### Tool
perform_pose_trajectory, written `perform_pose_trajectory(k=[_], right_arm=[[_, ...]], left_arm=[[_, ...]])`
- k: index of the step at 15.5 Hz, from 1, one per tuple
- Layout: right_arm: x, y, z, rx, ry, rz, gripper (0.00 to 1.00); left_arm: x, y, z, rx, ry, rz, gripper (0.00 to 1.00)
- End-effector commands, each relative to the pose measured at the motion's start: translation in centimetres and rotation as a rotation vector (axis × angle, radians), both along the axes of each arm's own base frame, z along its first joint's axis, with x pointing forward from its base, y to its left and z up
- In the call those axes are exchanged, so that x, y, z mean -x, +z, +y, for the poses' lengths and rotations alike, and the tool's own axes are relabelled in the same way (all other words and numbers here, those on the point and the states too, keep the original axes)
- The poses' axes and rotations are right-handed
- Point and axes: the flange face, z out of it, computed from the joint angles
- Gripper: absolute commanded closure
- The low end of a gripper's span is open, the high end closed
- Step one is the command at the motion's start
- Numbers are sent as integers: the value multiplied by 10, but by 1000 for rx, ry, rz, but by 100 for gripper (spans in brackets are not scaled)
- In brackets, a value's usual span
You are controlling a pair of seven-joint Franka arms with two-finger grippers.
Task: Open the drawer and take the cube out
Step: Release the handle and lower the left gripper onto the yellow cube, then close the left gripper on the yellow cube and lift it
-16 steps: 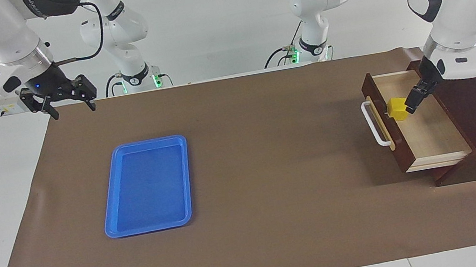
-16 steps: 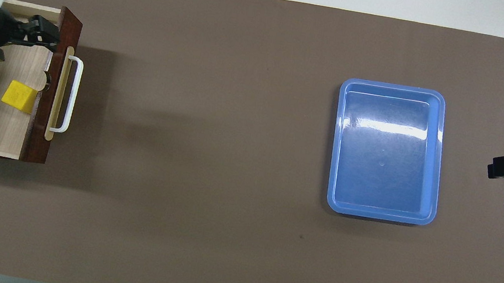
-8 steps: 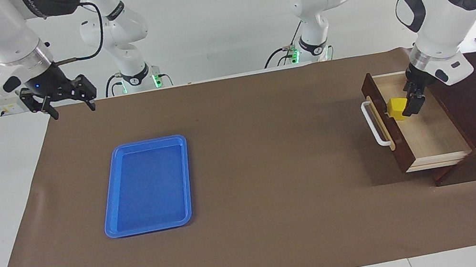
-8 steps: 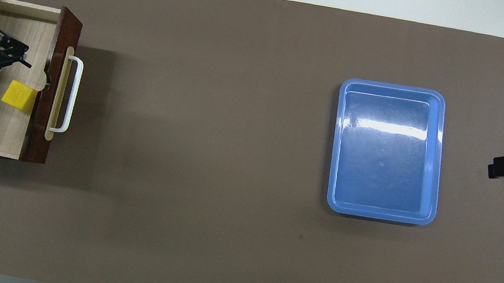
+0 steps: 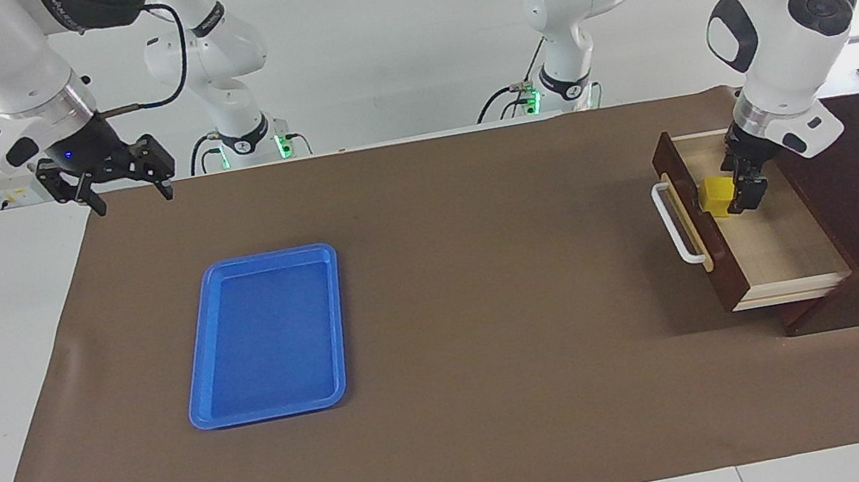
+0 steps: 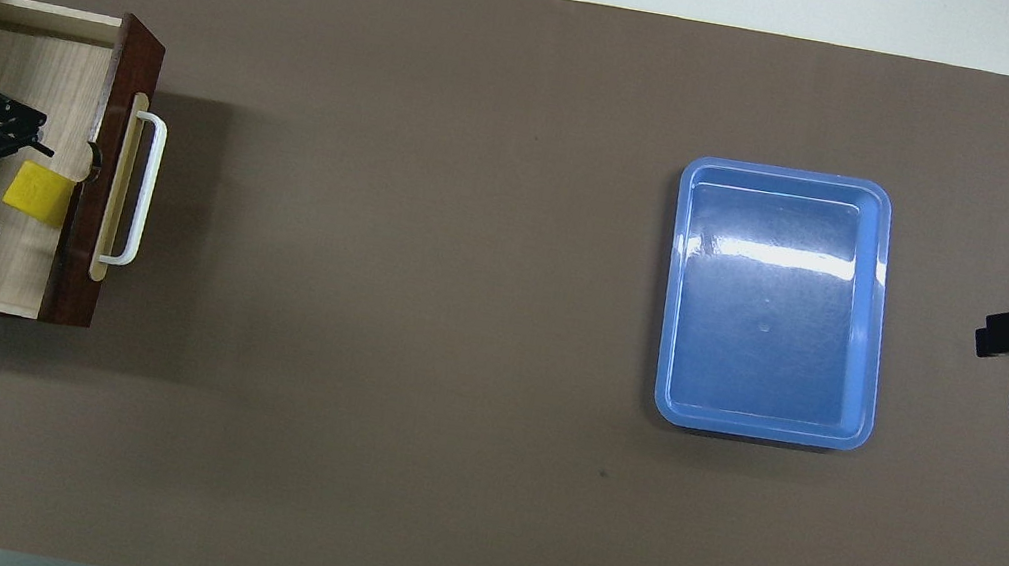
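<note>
**A:** Facing view: left gripper (image 5: pixel 739 189) is down in the pulled-out dark reddish-brown wooden drawer (image 5: pixel 779 243) with the white bar handle, jaws spread, just beside the small bright yellow cube (image 5: pixel 715 195). No grasp yet.

**B:** So opening is done, pick is left?

**A:** Looks so. Cube sits on the drawer floor, close to the drawer front. Right gripper (image 5: pixel 119 181) waits unclenched, well apart from the drawer, near the blue plastic tray (image 5: pixel 199 402).
</note>
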Motion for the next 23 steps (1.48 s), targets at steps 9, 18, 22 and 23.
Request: perform_pose_trajectory(k=[9, 18, 22, 23], right_arm=[[2, 3, -6, 7, 18, -2, 0], [2, 3, -6, 7, 17, -3, 0], [1, 2, -7, 4, 15, -2, 0], [2, 3, -7, 4, 14, -3, 0]], left_arm=[[-7, 10, 6, 12, 78, -42, 100], [-36, 82, -47, 52, 104, 5, 100], [-28, 82, -138, 57, 208, -21, 100], [-22, 81, -157, 60, 230, -18, 100]])
